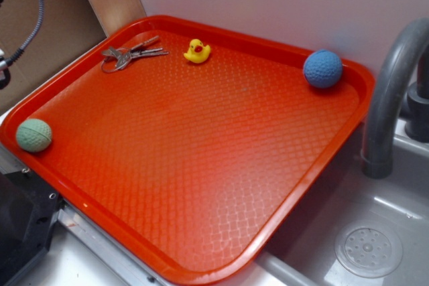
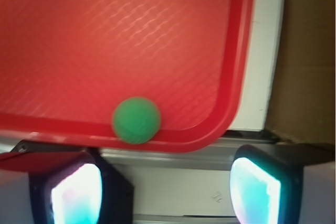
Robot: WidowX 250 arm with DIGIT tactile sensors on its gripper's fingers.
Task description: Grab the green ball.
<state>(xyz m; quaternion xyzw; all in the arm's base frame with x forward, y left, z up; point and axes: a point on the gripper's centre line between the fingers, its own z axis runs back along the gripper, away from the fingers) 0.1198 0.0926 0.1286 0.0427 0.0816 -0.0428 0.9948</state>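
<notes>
Exterior view first: the green ball (image 1: 33, 134) is parked in the near-left corner of the red tray (image 1: 201, 165), right up against the raised rim. The blue ball (image 1: 322, 68) is way over in the far-right corner, so no chance of mixing them up. A little yellow rubber duck (image 1: 197, 51) and a bunch of keys (image 1: 131, 53) sit along the far edge, well apart from the target. A grey faucet (image 1: 392, 92) and a sink with its drain (image 1: 369, 250) are off to the right. The gripper itself isn't visible here.

Wrist view: the gripper (image 2: 165, 187) has its pads spread wide with nothing between them. The green ball sits just ahead of the fingers, off toward the left pad (image 2: 76, 195), tucked against the tray's rim in the rounded corner. Being round, it has no long axis to fuss over. My guess is the move needs a nudge forward and sideways to centre it. The rim crowds one side, so finger room looks tight there, and the textured tray floor probably won't stop it rolling.
</notes>
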